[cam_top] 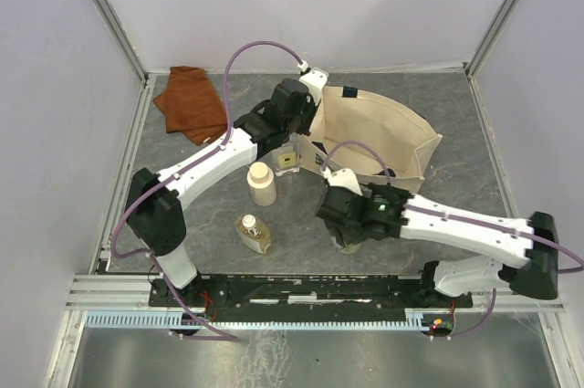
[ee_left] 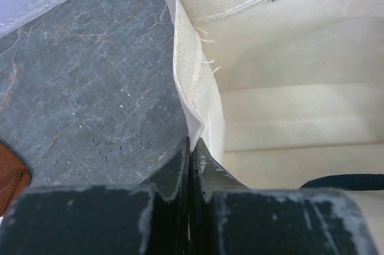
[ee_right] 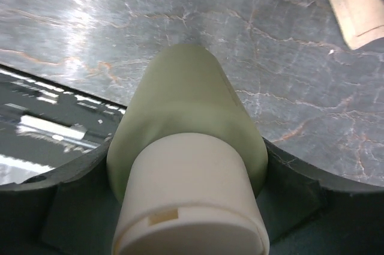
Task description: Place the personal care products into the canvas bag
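Quick status from us. Our right gripper (ee_right: 191,171) has the olive-green cylinder (ee_right: 186,93) between its jaws, cap end towards the wrist. Both fingers look pressed against its sides. That's at the near middle of the table (cam_top: 456,96), on the near side of the canvas bag (cam_top: 374,128). Our left gripper (ee_left: 191,150) is fully shut, pinching the hem at the bag's left end, which we reckon is holding the mouth open.

Stuff that could bite us from here:

- The bottle is round and smooth, and we seem to have it high up, right by the cap. If the squeeze isn't firm, it could pivot or slide out on the lift. We can't tell whether it's off the table yet.
- The bag's near wall stands between the bottle and the opening. If we carry it too low, we'll clip the rim and fold the wall in or shove the bag.
- The left grip is only on a thin bit of hem. A bump from the right arm could tug it free, and the mouth would probably sag.
- A dark strap (ee_left: 342,180) lies inside the bag and might snag the drop.
- The clear square bottle (cam_top: 288,160) sits just beside the bag's left end. The cream cylinder (cam_top: 262,184) and amber flat bottle (cam_top: 253,233) are left of our right gripper, so a wide swing could topple them.
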You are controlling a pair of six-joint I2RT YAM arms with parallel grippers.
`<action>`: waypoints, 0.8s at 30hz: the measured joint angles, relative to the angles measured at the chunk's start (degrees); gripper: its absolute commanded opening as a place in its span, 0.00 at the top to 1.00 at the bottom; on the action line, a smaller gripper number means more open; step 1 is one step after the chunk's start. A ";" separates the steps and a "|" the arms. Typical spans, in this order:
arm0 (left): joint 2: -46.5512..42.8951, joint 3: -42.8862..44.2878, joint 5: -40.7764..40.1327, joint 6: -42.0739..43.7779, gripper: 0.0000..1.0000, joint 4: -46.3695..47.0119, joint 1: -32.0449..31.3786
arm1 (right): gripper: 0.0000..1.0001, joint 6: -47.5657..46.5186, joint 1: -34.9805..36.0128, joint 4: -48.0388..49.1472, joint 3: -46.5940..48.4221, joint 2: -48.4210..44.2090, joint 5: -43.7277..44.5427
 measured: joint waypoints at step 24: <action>-1.29 -1.25 0.92 -0.02 0.97 -0.13 0.15 | 0.71 -21.75 -16.76 -12.96 45.79 2.97 8.07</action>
